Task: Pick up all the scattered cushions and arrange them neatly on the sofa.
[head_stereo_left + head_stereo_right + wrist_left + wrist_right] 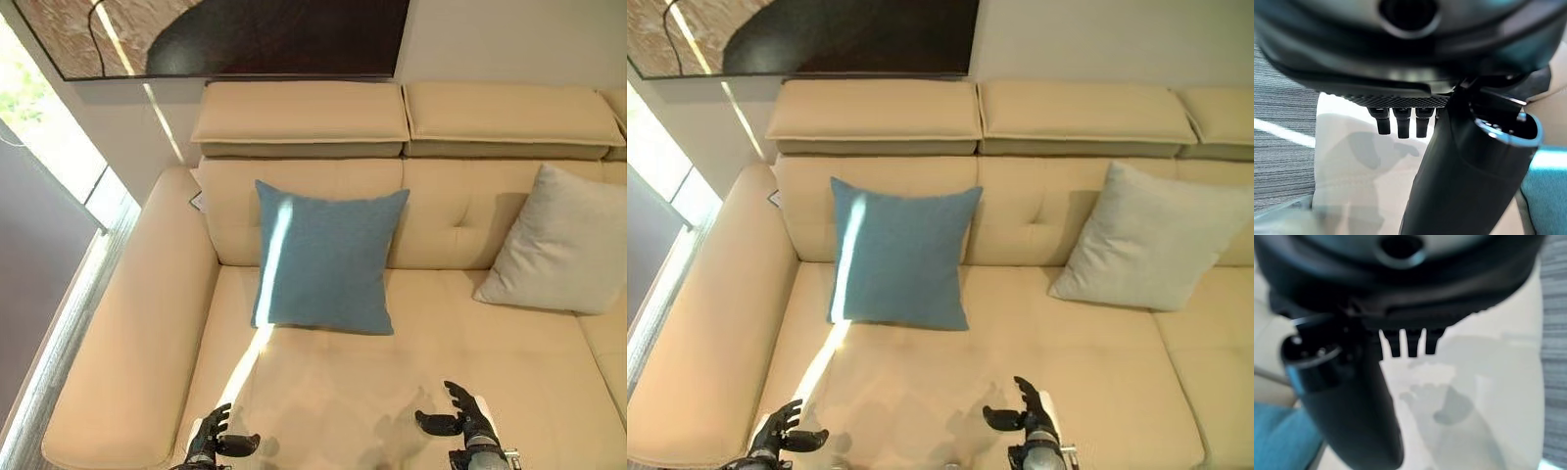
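1. We log a beige sofa (323, 392) beside a window (39, 147).
2. Blue cushion (328, 257) and grey cushion (563, 240) lean upright against its backrest.
3. Left hand (211, 441) and right hand (468, 416) hover over the seat, fingers released, empty.

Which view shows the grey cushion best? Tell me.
The right eye view: the whole grey cushion shows there, leaning against the sofa backrest. The left eye view cuts off its right edge. The wrist views show blue fabric at their edges, not this cushion.
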{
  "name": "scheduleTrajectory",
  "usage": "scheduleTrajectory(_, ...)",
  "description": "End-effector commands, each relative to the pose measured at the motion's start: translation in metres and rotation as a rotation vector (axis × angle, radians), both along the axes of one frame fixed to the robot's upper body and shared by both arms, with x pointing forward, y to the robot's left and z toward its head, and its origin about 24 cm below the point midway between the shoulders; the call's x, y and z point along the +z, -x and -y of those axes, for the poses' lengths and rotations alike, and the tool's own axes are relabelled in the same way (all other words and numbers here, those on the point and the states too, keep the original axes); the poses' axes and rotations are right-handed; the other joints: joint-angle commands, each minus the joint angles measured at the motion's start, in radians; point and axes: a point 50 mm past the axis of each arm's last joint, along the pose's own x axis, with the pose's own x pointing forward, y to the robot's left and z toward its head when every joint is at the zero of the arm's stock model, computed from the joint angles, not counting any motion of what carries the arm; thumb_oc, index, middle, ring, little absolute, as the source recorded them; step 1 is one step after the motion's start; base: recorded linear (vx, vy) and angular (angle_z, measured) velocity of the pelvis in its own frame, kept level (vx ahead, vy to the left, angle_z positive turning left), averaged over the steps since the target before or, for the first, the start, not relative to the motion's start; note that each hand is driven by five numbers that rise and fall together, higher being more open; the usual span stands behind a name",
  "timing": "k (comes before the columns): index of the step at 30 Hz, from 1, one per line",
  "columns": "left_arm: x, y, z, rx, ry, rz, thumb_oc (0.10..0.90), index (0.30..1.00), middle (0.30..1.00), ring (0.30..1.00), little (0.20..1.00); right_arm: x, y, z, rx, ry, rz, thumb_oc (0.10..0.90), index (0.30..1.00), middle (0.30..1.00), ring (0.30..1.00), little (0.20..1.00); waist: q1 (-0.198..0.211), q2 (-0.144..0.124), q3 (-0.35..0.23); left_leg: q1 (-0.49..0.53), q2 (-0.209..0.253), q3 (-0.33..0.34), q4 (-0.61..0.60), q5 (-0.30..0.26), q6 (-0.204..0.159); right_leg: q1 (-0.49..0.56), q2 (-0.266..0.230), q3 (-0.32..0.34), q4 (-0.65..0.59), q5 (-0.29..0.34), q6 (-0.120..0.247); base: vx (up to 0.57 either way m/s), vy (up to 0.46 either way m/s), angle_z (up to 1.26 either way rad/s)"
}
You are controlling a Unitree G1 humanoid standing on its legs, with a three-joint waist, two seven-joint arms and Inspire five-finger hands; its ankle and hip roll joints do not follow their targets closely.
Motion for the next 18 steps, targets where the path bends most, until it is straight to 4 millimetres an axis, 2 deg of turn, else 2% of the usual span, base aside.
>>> scheduleTrajectory(1, 0.013, -0.026, -0.009, -0.041, -0.066, 0.108, 0.800, 0.900, 0.900, 0.900, 0.900, 0.012, -0.014, 0.017, -0.025, 0.064, 0.066, 0.800, 0.900, 0.900, 0.900, 0.900, -0.014, -0.017, -0.011, 0.137, -0.033, -0.024, 0.030, -0.168, 0.012, -0.068, 0.047, -0.029, 0.018, -0.007, 0.051, -0.11, 0.196, -0.01)
scheduleTrajectory(3, 0.014, -0.029, -0.009, -0.066, -0.083, 0.113, 0.800, 0.900, 0.900, 0.900, 0.900, 0.008, -0.013, 0.016, -0.020, 0.071, 0.035, 0.800, 0.900, 0.900, 0.900, 0.900, -0.024, -0.019, -0.006, 0.157, -0.049, -0.023, -0.019, -0.173, 0.029, -0.104, 0.029, -0.018, 0.032, 0.030, 0.071, -0.16, 0.211, 0.07)
scheduleTrajectory(6, 0.012, -0.030, -0.011, -0.068, -0.106, 0.093, 0.800, 0.900, 0.900, 0.900, 0.900, 0.000, -0.011, 0.010, -0.027, 0.050, -0.007, 0.800, 0.900, 0.900, 0.900, 0.900, -0.017, -0.035, 0.012, 0.145, -0.075, -0.029, -0.047, -0.156, 0.046, -0.154, 0.004, -0.003, 0.029, 0.076, 0.109, -0.21, 0.191, -0.11)
scheduleTrajectory(13, 0.012, -0.030, -0.011, -0.068, -0.106, 0.094, 0.800, 0.900, 0.900, 0.900, 0.900, 0.000, -0.011, 0.010, -0.027, 0.050, -0.007, 0.800, 0.900, 0.900, 0.900, 0.900, -0.016, -0.035, 0.012, 0.145, -0.076, -0.028, -0.048, -0.156, 0.046, -0.155, 0.004, -0.002, 0.029, 0.077, 0.109, -0.01, 0.009, -0.05)
scheduleTrajectory(14, 0.012, -0.030, -0.011, -0.068, -0.106, 0.094, 0.800, 0.900, 0.900, 0.900, 0.900, 0.000, -0.011, 0.010, -0.027, 0.050, -0.007, 0.800, 0.900, 0.900, 0.900, 0.900, -0.016, -0.035, 0.012, 0.145, -0.076, -0.028, -0.048, -0.156, 0.046, -0.155, 0.004, -0.002, 0.029, 0.077, 0.109, -0.76, 0.255, -0.01)
scheduleTrajectory(15, 0.001, -0.017, -0.024, -0.056, -0.160, -0.028, 0.800, 0.900, 0.900, 0.900, 0.900, -0.016, -0.004, -0.007, -0.015, 0.009, -0.097, 0.800, 0.900, 0.900, 0.900, 0.900, 0.020, -0.030, 0.036, 0.102, -0.065, 0.002, -0.111, -0.067, 0.090, -0.147, 0.018, 0.021, 0.250, -0.039, 0.084, -0.76, 0.255, -0.08)
scheduleTrajectory(16, 0.001, -0.017, -0.024, -0.056, -0.161, -0.028, 0.800, 0.900, 0.900, 0.900, 0.900, -0.016, -0.004, -0.007, -0.015, 0.009, -0.097, 0.800, 0.900, 0.900, 0.900, 0.900, 0.020, -0.031, 0.034, 0.099, -0.067, 0.002, -0.111, -0.065, 0.090, -0.150, 0.016, 0.021, 0.251, -0.039, 0.084, -0.76, 0.255, -0.63)
scheduleTrajectory(18, 0.001, -0.017, -0.024, -0.056, -0.161, -0.028, 0.800, 0.900, 0.900, 0.900, 0.900, -0.016, -0.004, -0.007, -0.015, 0.009, -0.097, 0.800, 0.900, 0.900, 0.900, 0.900, 0.020, -0.031, 0.033, 0.099, -0.067, 0.002, -0.111, -0.064, 0.090, -0.151, 0.016, 0.021, 0.252, -0.039, 0.084, 0.00, 0.000, -0.84)
